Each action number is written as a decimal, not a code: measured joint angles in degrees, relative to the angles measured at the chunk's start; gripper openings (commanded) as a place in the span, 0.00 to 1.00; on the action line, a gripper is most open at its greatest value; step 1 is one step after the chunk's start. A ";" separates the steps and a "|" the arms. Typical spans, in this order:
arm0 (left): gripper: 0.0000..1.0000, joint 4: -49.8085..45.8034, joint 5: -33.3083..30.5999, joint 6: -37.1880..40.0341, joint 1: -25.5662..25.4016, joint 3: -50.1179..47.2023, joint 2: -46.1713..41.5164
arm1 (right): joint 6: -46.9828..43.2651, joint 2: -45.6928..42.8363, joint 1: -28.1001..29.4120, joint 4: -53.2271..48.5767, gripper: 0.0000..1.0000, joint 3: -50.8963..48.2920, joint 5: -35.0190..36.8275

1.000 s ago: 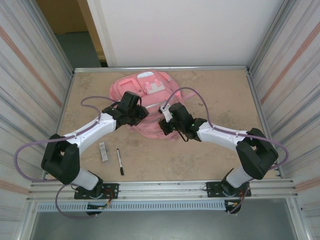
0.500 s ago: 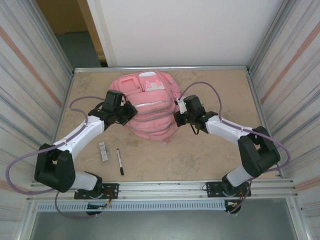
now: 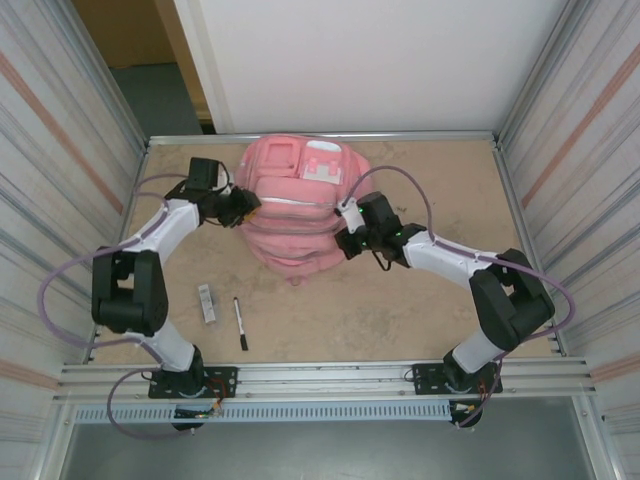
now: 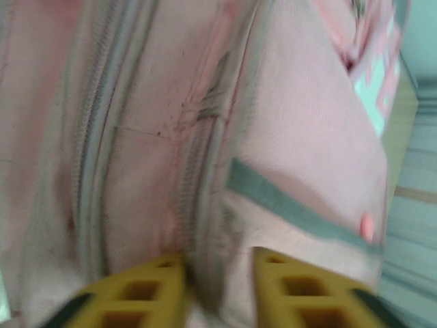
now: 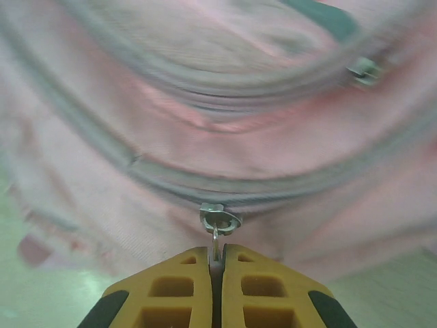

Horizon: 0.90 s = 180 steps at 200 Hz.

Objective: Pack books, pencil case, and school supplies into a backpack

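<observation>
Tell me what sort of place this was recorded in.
Probably a lab robot cell, not a home: a bare table fenced by ribbed side panels, an aluminium rail along its near edge, and two arms bolted there.

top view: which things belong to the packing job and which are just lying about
Job: large pink fabric backpack, its small metal zip pull in the right gripper, slim black pen, small whitish-grey bar.
Just there: tan tabletop, ribbed metal side walls.

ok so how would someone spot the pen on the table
Find the big pink backpack on the table, then look toward the near-left edge. Two small things lie there apart: the pen is the slim black stick, right of the shorter whitish-grey bar.
</observation>
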 measured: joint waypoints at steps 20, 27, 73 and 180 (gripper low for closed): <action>0.51 0.24 -0.83 0.00 0.59 3.72 2.84 | 0.79 0.37 4.61 0.07 0.00 1.97 -0.39; 0.53 0.15 -1.49 -0.04 0.59 3.91 2.60 | 1.07 0.79 5.73 0.11 0.00 2.78 -0.70; 0.63 -6.58 -9.35 -6.47 -2.71 -6.62 -15.34 | 3.28 4.26 10.91 0.76 0.00 6.03 -2.19; 0.49 -2.19 -18.16 -21.11 -16.24 -17.38 -20.55 | 5.60 9.35 17.42 3.26 0.00 9.53 -2.71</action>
